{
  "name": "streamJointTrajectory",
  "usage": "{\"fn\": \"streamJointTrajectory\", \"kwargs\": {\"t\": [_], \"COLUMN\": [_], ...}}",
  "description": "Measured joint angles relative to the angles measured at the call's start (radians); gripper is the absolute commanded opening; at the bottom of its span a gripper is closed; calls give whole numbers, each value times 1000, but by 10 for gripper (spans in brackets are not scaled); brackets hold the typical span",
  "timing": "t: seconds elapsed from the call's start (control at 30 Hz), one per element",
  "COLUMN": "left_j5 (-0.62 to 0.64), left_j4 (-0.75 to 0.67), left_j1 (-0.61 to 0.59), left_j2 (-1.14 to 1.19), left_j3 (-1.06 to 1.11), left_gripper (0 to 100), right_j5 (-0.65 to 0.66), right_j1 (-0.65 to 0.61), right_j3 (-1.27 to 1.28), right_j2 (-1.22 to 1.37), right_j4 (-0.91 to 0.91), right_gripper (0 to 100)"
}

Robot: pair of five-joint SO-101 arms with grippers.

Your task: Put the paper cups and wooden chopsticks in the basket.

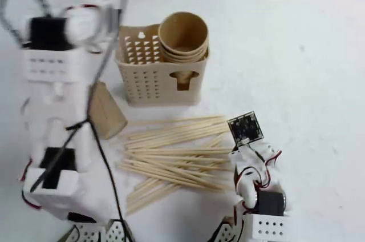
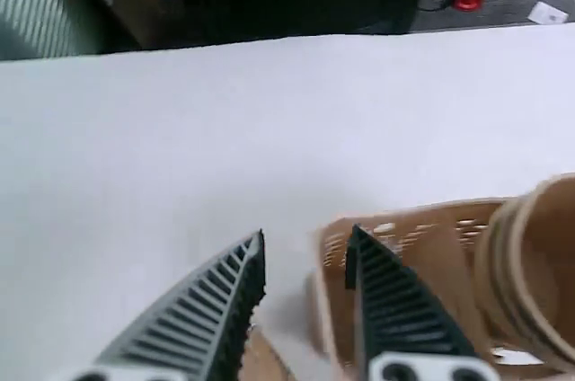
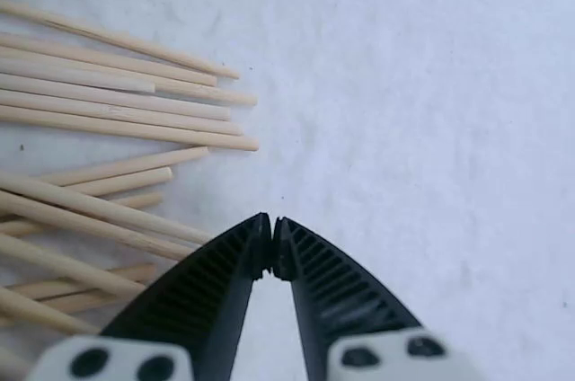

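Note:
A beige slotted basket point(image 1: 159, 79) stands mid-table with a stack of paper cups point(image 1: 183, 36) in its right part. Another paper cup point(image 1: 105, 111) lies tilted just left of the basket, beside the blurred left arm point(image 1: 54, 76). Several wooden chopsticks point(image 1: 177, 156) are strewn in front of the basket. My left gripper point(image 2: 307, 237) is open above the table, facing the basket point(image 2: 404, 237) and its cups point(image 2: 530, 264); a brown patch point(image 2: 265, 358) shows low between its fingers. My right gripper point(image 3: 272, 246) is shut and empty, just off the chopsticks' ends point(image 3: 135, 120).
The right arm point(image 1: 256, 185) sits at the front edge, right of the chopsticks. A dark cable point(image 1: 97, 139) runs across the left arm and past the loose cup. White table stretches to the right of the basket. Dark clutter lies beyond the far edge.

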Motion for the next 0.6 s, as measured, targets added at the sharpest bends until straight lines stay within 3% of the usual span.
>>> {"fn": "streamJointTrajectory", "kwargs": {"t": [0.27, 0.47, 0.6], "left_j5": [-34, -218, -241], "left_j4": [114, 155, 155], "left_j1": [-296, -333, -331], "left_j2": [75, 292, 431], "left_j3": [0, 0, 0], "left_gripper": [255, 259, 260], "right_j5": [0, 0, 0], "right_j1": [0, 0, 0], "right_j3": [0, 0, 0], "right_j2": [0, 0, 0], "right_j4": [0, 0, 0], "right_gripper": [18, 18, 18]}}
